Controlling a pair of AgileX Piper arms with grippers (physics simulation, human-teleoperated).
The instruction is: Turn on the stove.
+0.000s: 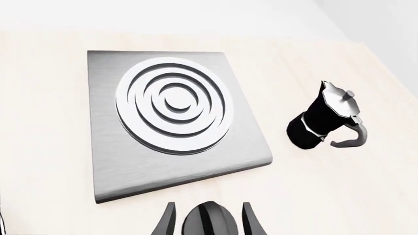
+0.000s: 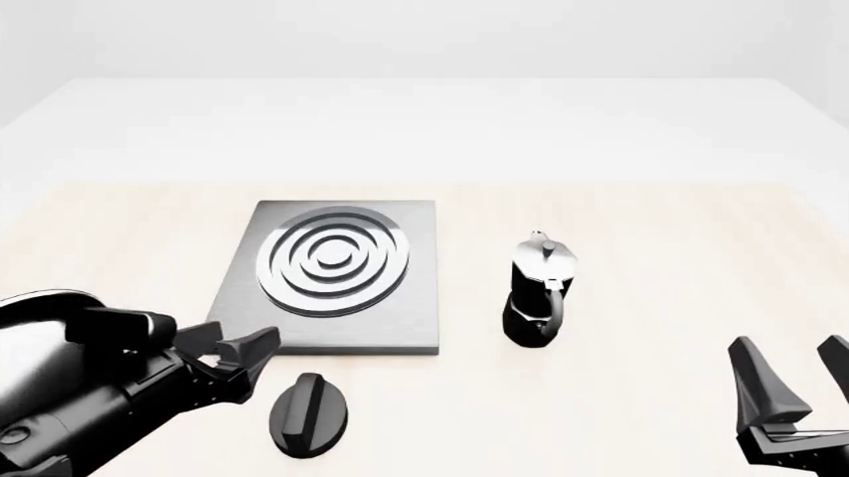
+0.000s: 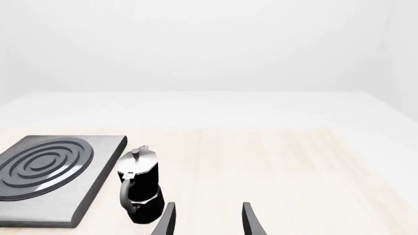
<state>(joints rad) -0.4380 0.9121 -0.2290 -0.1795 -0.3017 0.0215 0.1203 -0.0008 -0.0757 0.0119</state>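
The stove is a flat grey metal slab with silver burner rings at the table's middle left; it also shows in the left wrist view and the right wrist view. Its separate black round knob with a raised ridge lies on the table just in front of the slab. My left gripper is open, just left of the knob and slightly above it. In the left wrist view the knob shows between the spread fingers of the left gripper, with gaps on both sides. My right gripper is open and empty at the front right.
A black-and-silver moka pot stands upright to the right of the stove, also in the left wrist view and the right wrist view. The light wooden table runs back to a pale far edge.
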